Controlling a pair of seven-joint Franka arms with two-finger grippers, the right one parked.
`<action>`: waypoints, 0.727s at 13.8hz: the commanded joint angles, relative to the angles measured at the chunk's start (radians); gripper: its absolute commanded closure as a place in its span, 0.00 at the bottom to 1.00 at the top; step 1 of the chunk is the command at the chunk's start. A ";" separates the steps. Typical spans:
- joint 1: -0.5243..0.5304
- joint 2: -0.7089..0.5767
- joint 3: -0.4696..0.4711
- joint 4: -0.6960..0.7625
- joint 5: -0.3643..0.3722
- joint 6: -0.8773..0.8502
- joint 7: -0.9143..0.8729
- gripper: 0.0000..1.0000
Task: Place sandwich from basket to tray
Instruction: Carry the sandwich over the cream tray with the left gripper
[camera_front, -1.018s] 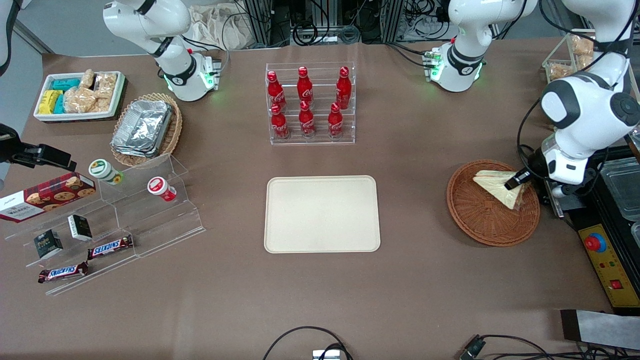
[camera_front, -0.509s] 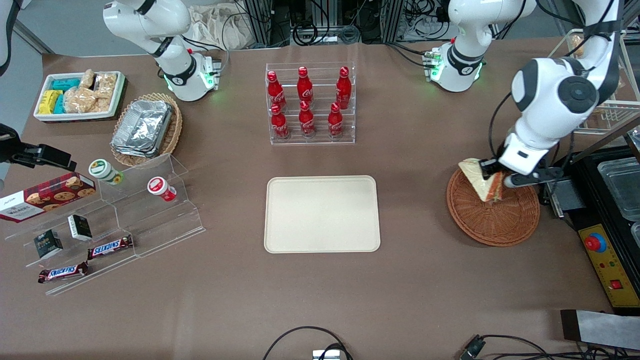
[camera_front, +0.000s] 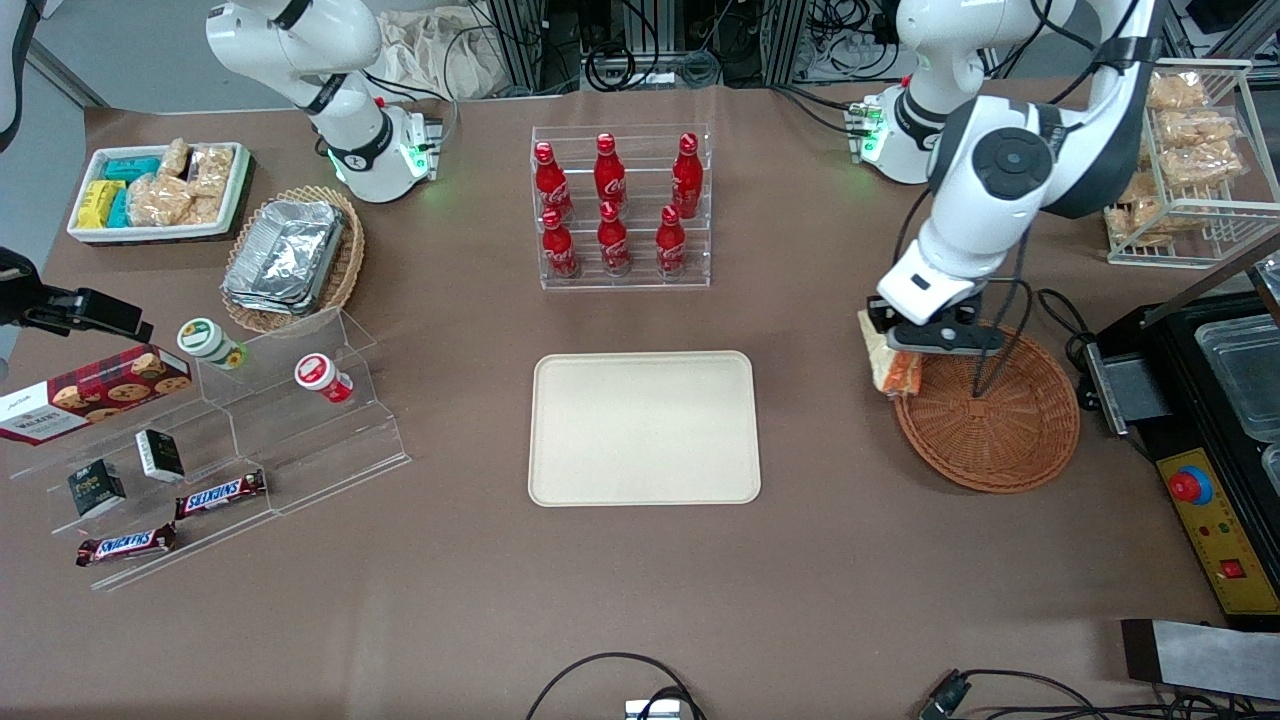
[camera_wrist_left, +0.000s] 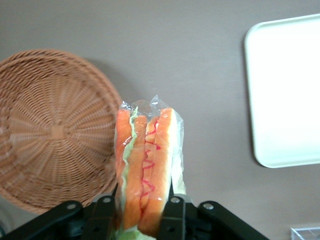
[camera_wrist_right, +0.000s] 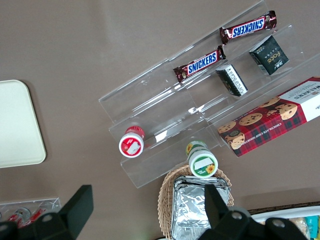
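Brown table, pincer (camera_front: 893, 362) gripping sandwich (camera_front: 890, 368), now lifted past basket (camera_front: 990, 420) rim toward tray (camera_front: 644, 428)

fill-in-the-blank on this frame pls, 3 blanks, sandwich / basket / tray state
1. The gripper is shut on the ____, held above the table at the basket's rim.
2. The round wicker basket now holds ____.
3. The cream tray lies nearer the parked arm's end than the basket, and the sandwich has not yet ____ it.

Missing words: sandwich; nothing; reached
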 joint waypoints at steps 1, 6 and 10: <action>0.001 0.055 -0.067 0.066 -0.003 -0.026 -0.002 0.78; -0.002 0.177 -0.161 0.138 0.029 -0.023 -0.054 0.78; -0.004 0.349 -0.216 0.258 0.170 -0.023 -0.190 0.78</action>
